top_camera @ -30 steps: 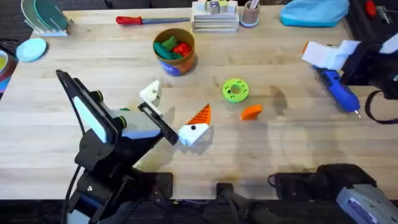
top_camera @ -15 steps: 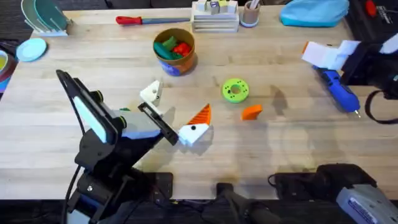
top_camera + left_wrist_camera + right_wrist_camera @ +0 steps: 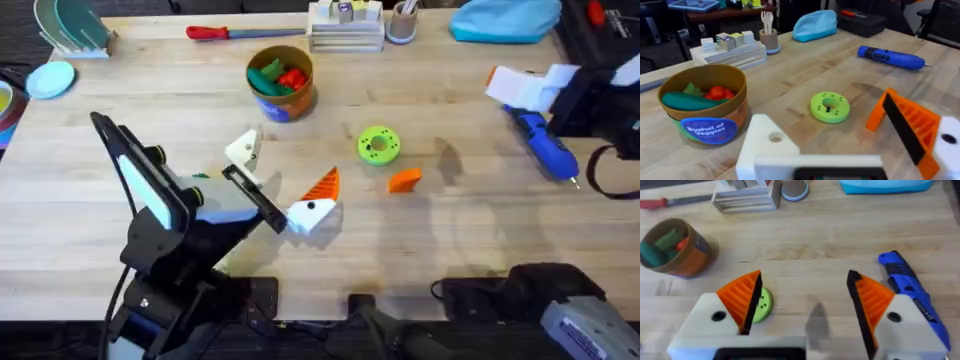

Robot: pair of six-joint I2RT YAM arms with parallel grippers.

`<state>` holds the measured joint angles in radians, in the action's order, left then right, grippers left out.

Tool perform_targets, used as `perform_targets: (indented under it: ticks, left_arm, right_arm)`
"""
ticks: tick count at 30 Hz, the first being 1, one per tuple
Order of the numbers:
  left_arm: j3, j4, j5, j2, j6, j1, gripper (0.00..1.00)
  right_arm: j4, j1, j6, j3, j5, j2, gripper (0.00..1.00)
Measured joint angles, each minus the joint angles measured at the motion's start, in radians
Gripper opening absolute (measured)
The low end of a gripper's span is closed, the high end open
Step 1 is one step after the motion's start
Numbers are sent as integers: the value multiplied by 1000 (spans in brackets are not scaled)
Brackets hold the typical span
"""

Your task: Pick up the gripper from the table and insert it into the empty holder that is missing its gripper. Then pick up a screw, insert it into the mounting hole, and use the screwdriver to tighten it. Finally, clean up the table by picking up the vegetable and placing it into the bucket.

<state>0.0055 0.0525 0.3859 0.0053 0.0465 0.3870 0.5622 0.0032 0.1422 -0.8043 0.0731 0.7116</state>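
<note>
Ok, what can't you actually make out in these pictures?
Bucket, lower contents: overhead, the toys on top cover them.
Screwdriver, rear end: overhead, the right arm covers it.
Green ring: right wrist view, an orange finger pad hides most of it.

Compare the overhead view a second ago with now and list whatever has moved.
Nothing has visibly moved. The loose orange gripper lies in the same spot beside the green ring, the blue screwdriver lies where it was, and the bucket sits unmoved. The left claw hangs over the same patch of table with one holder bare, and the right claw is open.
</note>
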Motion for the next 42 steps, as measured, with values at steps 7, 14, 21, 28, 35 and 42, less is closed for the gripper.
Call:
perform_targets:
  ticks: [7,14,21,28,35,42]
  left_arm:
    - [0,0,0,0,0,0,992]
    - [0,0,0,0,0,0,992]
    - [0,0,1,0,0,0,992]
    - [0,0,4,0,0,0,992]
    - [0,0,4,0,0,0,992]
    - [0,0,4,0,0,0,994]
  right_arm:
    - [27,11,-16,-3,111,17,994]
    - [168,268,-231,-14,95,125,994]
    - [240,609,-365,-19,-105,197,992]
    - [335,706,-439,-26,-196,308,991]
    - [279,706,-493,-26,-219,415,969]
    - [265,707,-515,-27,-219,435,702]
